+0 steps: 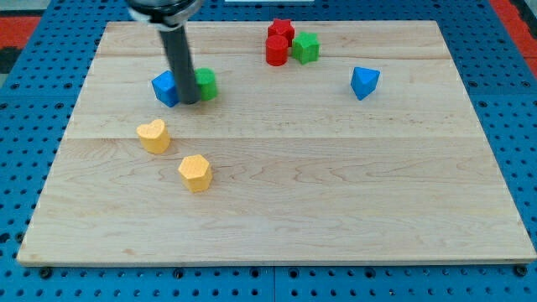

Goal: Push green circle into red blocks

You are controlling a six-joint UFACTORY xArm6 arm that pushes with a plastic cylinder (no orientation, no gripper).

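My tip [190, 101] stands between the blue block [165, 88] on its left and the green circle [205, 84] on its right; the red blocks [278, 42] lie at the view's top, the green cube [305, 47] touching their right; the blue triangle [364, 82] lies well right.

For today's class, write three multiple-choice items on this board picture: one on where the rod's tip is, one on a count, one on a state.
1. My tip stands
A. between the blue block and the green circle
B. beside a yellow block
C. off the board

2. How many yellow blocks?
A. one
B. two
C. three

3. The green circle and the red blocks are
A. touching
B. stacked
C. apart

Answers:
1 A, the rod comes down between those two.
2 B, a yellow heart and another yellow block.
3 C, bare wooden board lies between them.
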